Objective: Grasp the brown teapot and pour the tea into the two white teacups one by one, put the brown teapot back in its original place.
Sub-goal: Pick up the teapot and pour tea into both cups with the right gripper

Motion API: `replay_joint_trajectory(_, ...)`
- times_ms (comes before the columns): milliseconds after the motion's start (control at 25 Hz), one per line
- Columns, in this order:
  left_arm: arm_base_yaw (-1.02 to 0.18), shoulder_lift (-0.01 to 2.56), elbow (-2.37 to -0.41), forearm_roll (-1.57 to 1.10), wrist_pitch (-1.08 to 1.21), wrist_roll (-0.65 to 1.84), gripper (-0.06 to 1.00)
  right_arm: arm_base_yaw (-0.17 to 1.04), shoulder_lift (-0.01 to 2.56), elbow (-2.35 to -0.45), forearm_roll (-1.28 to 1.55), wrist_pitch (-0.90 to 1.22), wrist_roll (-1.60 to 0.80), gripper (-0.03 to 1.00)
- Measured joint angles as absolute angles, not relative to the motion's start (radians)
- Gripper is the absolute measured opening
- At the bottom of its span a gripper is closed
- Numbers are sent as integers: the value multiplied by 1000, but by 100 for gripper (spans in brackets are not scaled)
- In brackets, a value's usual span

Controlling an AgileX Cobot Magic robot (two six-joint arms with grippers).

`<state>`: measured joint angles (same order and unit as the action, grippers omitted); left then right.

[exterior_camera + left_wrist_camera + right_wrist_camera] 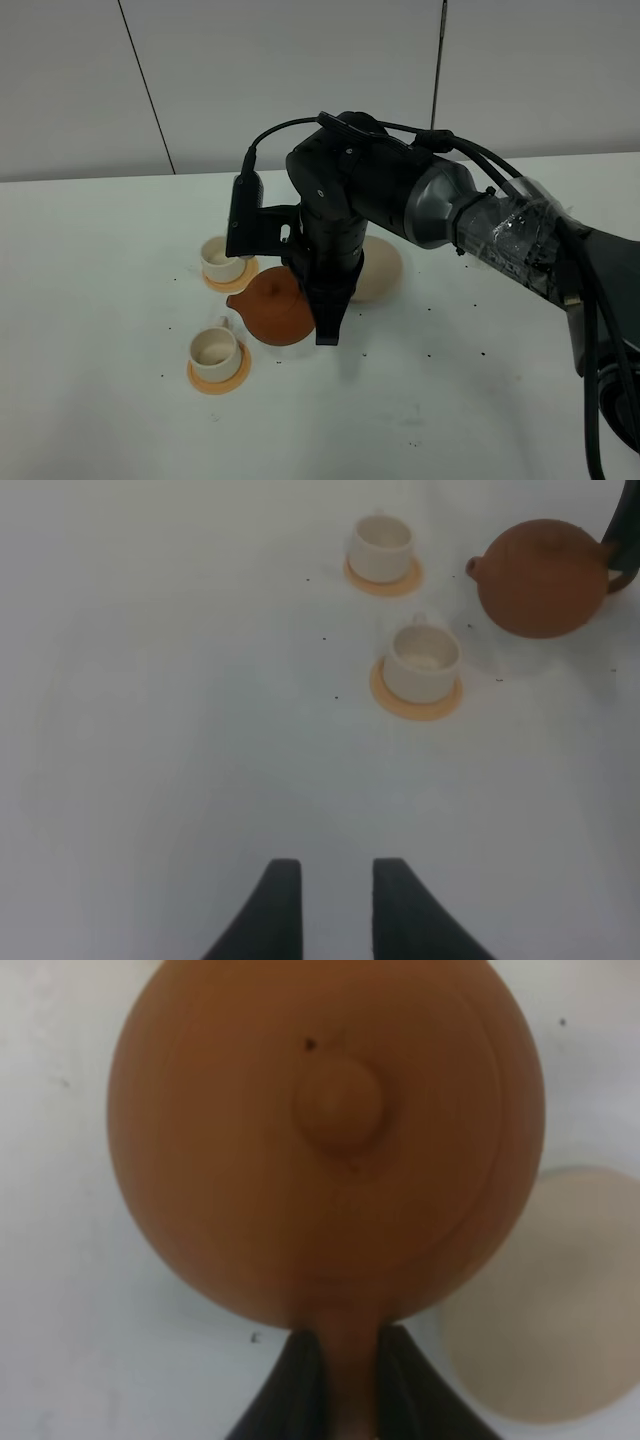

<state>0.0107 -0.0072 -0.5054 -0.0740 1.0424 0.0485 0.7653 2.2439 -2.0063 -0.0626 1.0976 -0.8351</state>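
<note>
Exterior high first: the right arm reaches across the middle, and its right gripper (pixel 327 335) points down beside the brown teapot (pixel 272 308). The pot is off its saucer (pixel 385 272), between the far teacup (pixel 221 257) and the near teacup (pixel 213 347). Its spout (pixel 232 298) aims to the view's left, into the gap between the cups, so the spout-to-handle axis runs across the white table (pixel 100 300). The arm hides the handle and the grip here. Each cup stands on a flat orange coaster (pixel 238 381).

Left wrist now: the left gripper (pixel 328 905) hangs over plain table, its dark fingers (pixel 280 910) parted by a narrow gap with nothing between them. Well ahead are both cylindrical cups and the round, matte clay pot, upright. Whether it touches the table, I cannot tell.

Right wrist, and this one settles the grip. We look straight down on the smooth reddish-brown dome, with a small round knob (pixel 338 1105) at its centre. The black fingers (pixel 300 1390) are pinched on the loop handle (pixel 350 1355). The pale beige saucer disc lies just beside the pot.
</note>
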Motion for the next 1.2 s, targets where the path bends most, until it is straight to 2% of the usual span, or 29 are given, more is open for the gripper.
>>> replay_joint_trajectory(1200, 11, -7, -505, -74, 1042, 48, 24, 883, 2244, -2006, -284, 1074, -716, 9)
